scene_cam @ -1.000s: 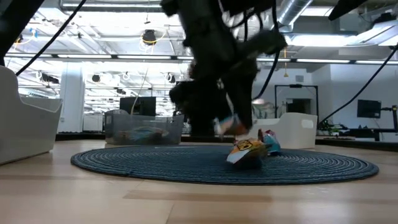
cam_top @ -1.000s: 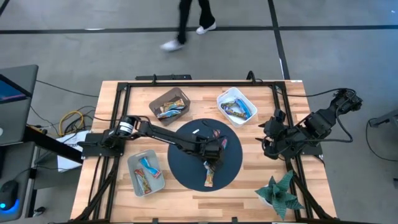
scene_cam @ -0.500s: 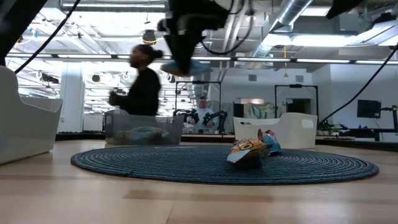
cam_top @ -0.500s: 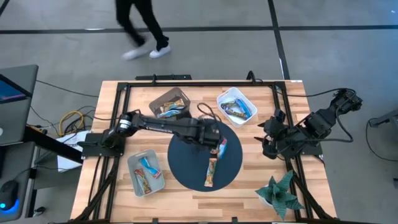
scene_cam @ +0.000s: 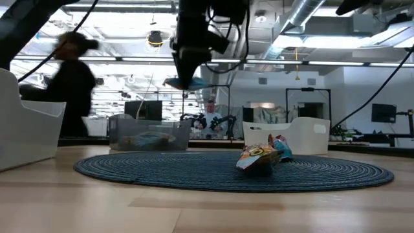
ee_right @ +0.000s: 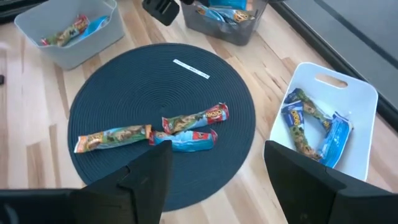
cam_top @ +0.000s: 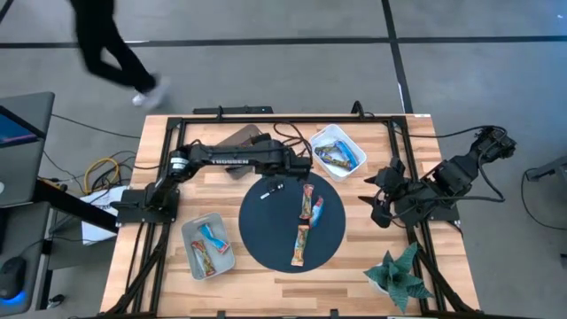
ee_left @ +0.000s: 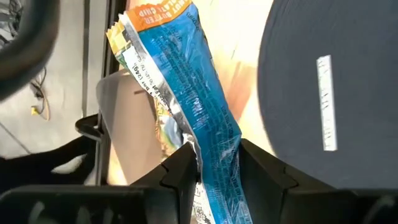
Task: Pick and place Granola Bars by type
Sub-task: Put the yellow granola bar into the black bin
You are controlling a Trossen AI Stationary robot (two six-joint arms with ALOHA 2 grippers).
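Blue bar in the air, on its way to a bin.

The left gripper (cam_top: 297, 162) hangs near the table's (cam_top: 372, 266) far edge, its fingers (ee_left: 180, 171) clenched on a blue bar (ee_left: 186, 106), between the brown bin (cam_top: 237, 140) and the white bin (cam_top: 326, 140). Three bars (ee_right: 186, 127) lie on the round mat (cam_top: 266, 235) at the table's middle; a grey bin (cam_top: 190, 252) sits by the near left corner. The right gripper (ee_right: 211, 180) waits by the right edge, fingers spread, holding nothing. The carry step looks underway; next, the blue bar needs lowering over the bin with matching wrappers, then release.
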